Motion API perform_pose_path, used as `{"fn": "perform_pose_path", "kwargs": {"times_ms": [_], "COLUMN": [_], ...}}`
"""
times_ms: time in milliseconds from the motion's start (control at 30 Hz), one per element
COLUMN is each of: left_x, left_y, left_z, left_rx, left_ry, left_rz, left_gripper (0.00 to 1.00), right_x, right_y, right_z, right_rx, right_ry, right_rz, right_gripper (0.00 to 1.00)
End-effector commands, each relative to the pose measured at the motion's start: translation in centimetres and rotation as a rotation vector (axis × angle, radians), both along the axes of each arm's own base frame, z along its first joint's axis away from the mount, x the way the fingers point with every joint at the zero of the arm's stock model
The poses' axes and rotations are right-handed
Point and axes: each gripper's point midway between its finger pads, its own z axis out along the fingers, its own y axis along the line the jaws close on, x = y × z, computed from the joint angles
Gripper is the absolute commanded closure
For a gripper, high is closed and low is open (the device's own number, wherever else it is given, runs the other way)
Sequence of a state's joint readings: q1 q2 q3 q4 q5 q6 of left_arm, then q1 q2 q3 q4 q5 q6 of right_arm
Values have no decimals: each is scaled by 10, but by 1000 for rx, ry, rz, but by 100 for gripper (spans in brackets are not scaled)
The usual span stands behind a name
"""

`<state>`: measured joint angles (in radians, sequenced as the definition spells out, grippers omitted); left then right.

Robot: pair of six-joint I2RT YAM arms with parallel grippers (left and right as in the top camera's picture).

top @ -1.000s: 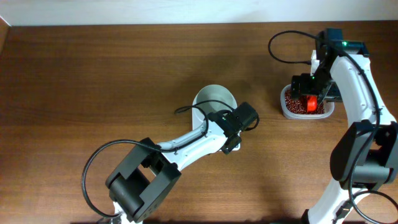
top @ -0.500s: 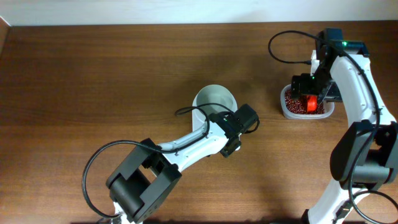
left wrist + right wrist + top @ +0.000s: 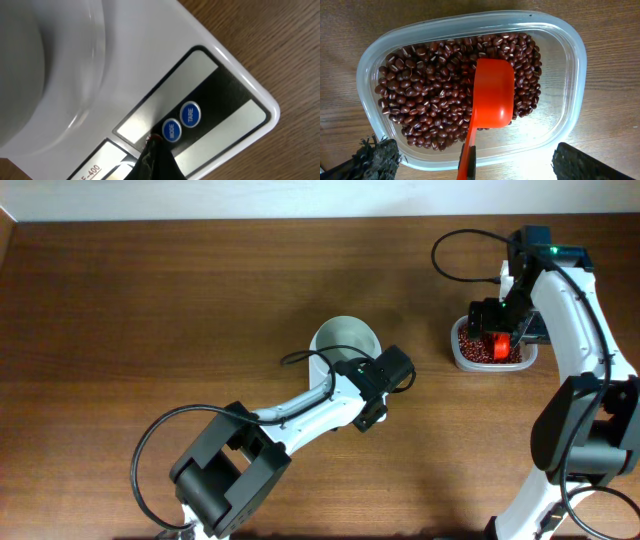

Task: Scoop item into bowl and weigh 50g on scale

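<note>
Overhead, the left gripper (image 3: 388, 372) hangs low over the white scale, with the white bowl (image 3: 345, 340) just beside it. The right gripper (image 3: 493, 330) is directly above a clear plastic container (image 3: 461, 358) of red-brown beans (image 3: 470, 347), and an orange scoop (image 3: 497, 346) lies under it. In the left wrist view, a dark fingertip (image 3: 156, 157) meets the white scale (image 3: 150, 60) right at the red-edged button beside the blue MODE button (image 3: 171, 131). The TARE button (image 3: 190, 114) is next along, and the bowl sits on the platform beyond. Only that one tip shows, as this gripper is shut. In the right wrist view, the fingers (image 3: 377, 157) stand wide apart. The scoop lies bowl-down on the beans, its handle running back between them, untouched.
</note>
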<state>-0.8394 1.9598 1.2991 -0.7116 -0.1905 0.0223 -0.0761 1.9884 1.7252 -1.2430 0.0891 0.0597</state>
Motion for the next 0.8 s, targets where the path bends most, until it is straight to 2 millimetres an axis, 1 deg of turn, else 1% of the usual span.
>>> {"fn": "perform_pose_path", "kwargs": {"times_ms": [0,233,333,467,633,700,767], "left_x": [-7,1,2,8,0,-5,-6], "left_y": [4,6,7,14,14,18,17], "left_z": [-24,-26,-28,-28,-30,-31,-31], "left_rx": [14,24,29,47,53,74,72], "left_ry": [58,27,28,5,36,59,62], "left_rz": [8,28,28,67,48,29,19], "left_gripper": [100,100,100,100,100,100,100], "right_x": [4,4,4,4,4,4,4], "right_y": [-2,-2,-2,-2,-2,-2,-2], "right_z": [5,5,5,5,5,5,5], "right_rx": [-3,-3,-3,-3,-3,-3,-3], "right_ry": [-20,-20,-20,-20,-20,-20,-20], "right_rz": [-7,-7,-8,-7,-7,-8,-7], "right_gripper": [1,1,1,1,1,1,1]}}
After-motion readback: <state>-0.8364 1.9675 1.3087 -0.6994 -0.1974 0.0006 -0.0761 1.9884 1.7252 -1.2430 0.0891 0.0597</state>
